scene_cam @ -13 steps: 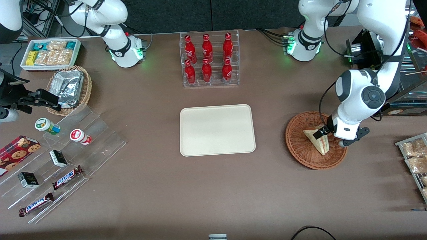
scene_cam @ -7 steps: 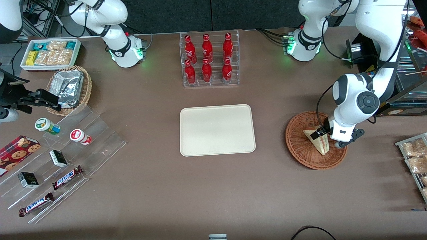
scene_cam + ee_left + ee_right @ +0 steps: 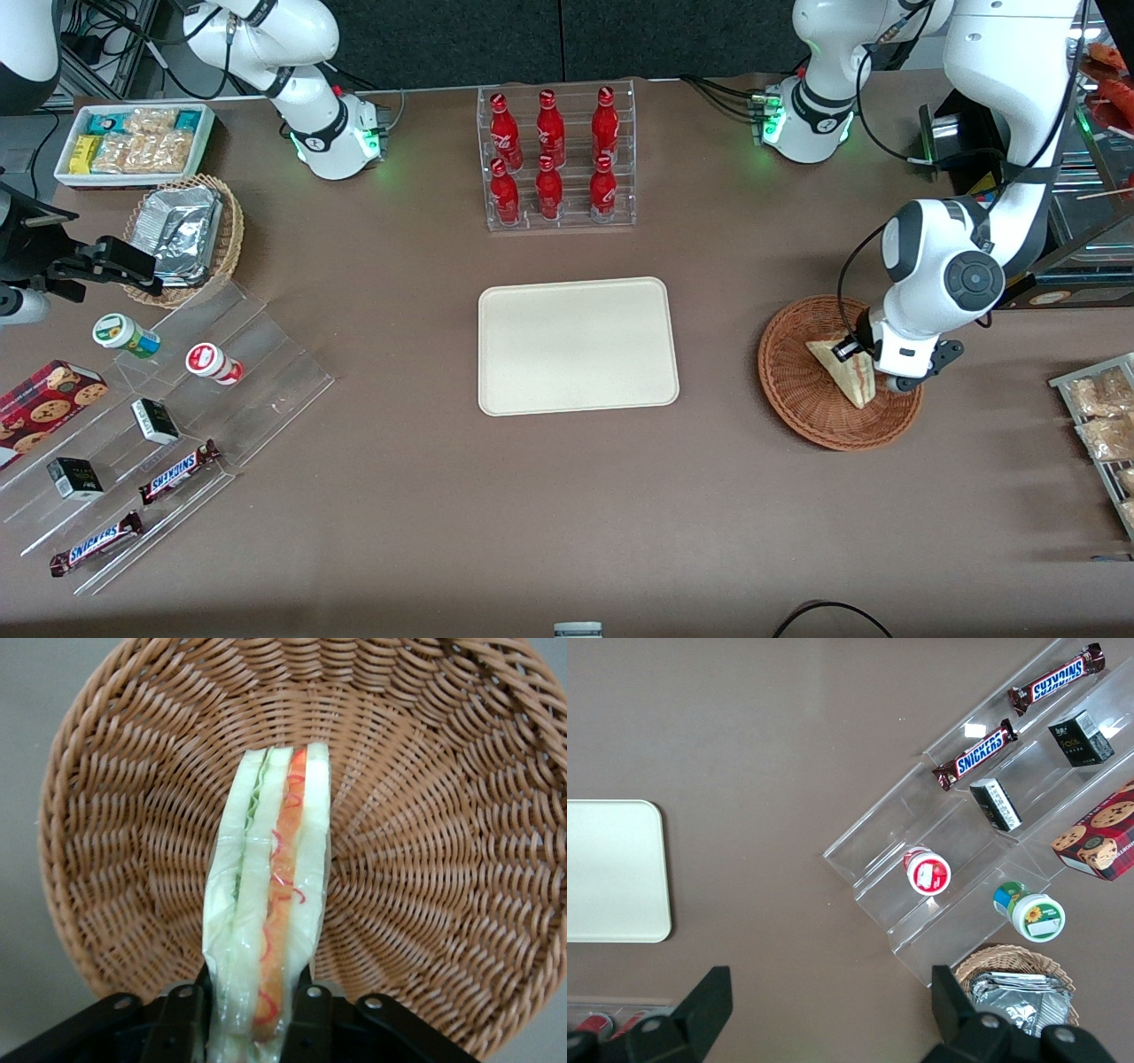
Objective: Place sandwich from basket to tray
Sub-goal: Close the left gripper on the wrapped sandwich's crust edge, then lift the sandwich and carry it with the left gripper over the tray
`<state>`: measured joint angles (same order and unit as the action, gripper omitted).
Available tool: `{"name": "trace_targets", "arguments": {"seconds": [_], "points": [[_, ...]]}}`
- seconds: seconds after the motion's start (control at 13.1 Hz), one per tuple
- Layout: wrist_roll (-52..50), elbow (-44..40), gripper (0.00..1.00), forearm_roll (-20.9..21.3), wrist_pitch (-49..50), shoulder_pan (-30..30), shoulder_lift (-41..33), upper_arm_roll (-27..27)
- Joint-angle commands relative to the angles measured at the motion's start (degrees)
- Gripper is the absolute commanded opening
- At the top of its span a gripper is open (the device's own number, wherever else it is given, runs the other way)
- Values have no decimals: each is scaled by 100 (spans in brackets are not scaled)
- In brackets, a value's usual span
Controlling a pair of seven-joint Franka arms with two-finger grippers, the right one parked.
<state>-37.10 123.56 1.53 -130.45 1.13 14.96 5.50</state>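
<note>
The end effector [image 3: 257,1019], low inside the basket [image 3: 797,403], has its fingers closed against both bread faces of the sandwich [image 3: 266,921], standing on edge, for transfer to the tray [image 3: 576,346].

Brown table [image 3: 399,496] carrying tray [image 3: 578,346], basket [image 3: 797,390] under gripper [image 3: 856,353], rack of 6 bottles [image 3: 556,159], clear stepped stand [image 3: 177,425].

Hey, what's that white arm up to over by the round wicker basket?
The arm's claw is down in the reddish-brown basket, its two fingers closed on either side of a wrapped sandwich standing on edge. The sandwich has not left the basket. The cream tray, where it is meant to go, sits at the middle of the table with nothing on it.
</note>
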Motion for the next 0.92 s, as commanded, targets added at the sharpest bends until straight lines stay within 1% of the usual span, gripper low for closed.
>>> {"name": "trace_targets", "arguments": {"seconds": [0.0,0.15,0.38,0.46,0.53,0.61,0.76,0.84], "points": [[-105,-568,0,-21,782,-17,-19,39],[-297,-868,0,-30,1152,-192,-11,56],[-911,-1185,0,-48,1259,-604,16,56],[-1357,-1368,0,-170,1259,-1067,85,56],[-1597,-1509,0,-267,1259,-1289,156,56],[-1834,-1658,0,-276,1268,-1526,226,56],[-1968,-1870,0,-320,1373,-1826,262,56],[-1977,-2019,0,-433,1365,-2097,366,56]]}}
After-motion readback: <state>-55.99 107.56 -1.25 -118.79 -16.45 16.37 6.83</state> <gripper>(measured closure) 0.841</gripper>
